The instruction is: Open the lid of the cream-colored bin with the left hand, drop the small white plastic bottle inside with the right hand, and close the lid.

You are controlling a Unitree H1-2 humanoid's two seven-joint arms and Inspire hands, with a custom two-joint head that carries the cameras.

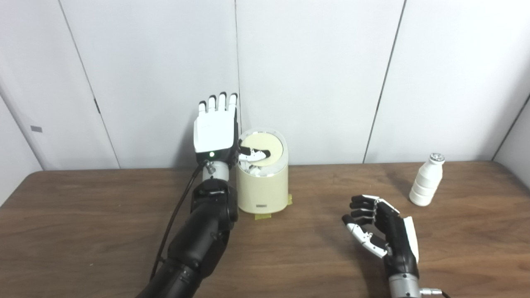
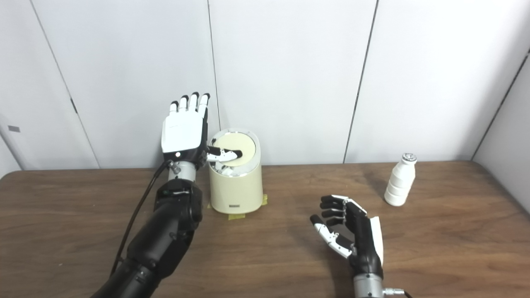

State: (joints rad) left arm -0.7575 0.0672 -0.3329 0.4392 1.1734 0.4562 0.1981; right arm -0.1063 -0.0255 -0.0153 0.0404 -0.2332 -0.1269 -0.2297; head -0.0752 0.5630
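Left hand raised beside cream bin, fingers spread, thumb across the lid (appears tilted). Right hand loosely curled, holding nothing. White bottle upright on bench, far right.

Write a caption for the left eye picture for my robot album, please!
Left hand reaches its thumb over the cream bin's lid while the right hand waits near the white bottle.

left robot hand raised open, right robot hand half-curled
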